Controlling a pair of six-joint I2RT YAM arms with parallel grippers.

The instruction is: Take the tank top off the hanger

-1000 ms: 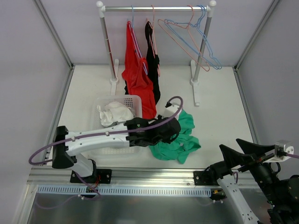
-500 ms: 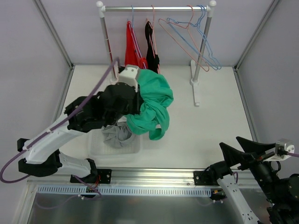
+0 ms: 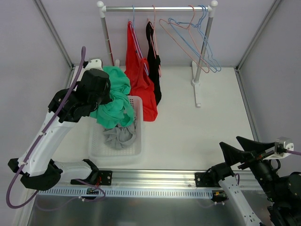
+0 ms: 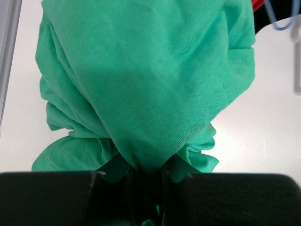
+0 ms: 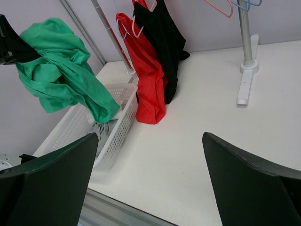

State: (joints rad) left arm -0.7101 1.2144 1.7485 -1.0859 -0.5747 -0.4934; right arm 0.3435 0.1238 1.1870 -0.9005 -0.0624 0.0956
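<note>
The left hand (image 4: 146, 181) was clamped on a bunched fold of the soft, limp green tank top (image 4: 150, 84), while the right hand (image 5: 149, 141) stood apart.

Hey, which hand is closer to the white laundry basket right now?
Left. The left hand hangs above the far left corner of the basket, shut on the green top; the right hand sits open, well off to its right.

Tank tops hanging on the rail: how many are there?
2. The red tank top hangs toward the rail's left end; the black tank top hangs right beside it, on its right. The green one in the left gripper is off the rail.
</note>
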